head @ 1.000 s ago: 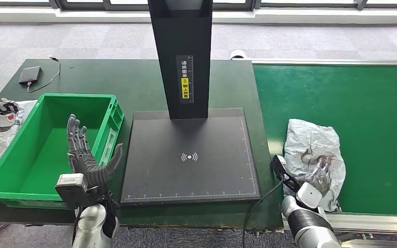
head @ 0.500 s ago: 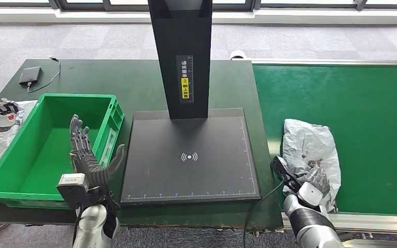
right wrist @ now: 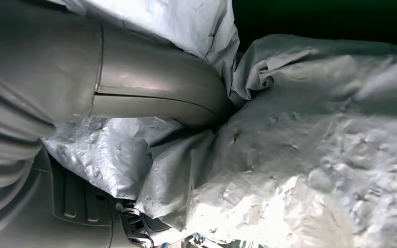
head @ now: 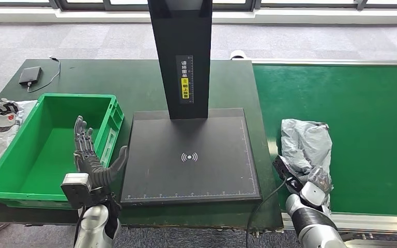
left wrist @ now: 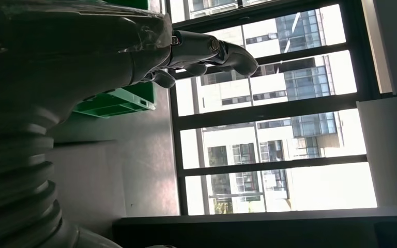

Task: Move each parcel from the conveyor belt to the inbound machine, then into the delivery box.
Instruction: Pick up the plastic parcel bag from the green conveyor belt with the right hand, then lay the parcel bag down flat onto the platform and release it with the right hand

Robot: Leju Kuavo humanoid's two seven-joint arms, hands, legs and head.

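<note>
Your scanner platform lies flat and bare, open from the front and both sides; its black column blocks the rear. Left of it, the green bin's raised wall needs clearing.

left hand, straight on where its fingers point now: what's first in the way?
Likely nothing close: the left hand hangs open over the green bin at its near right wall, fingers aimed forward and up toward the windows. Height unclear.
</note>
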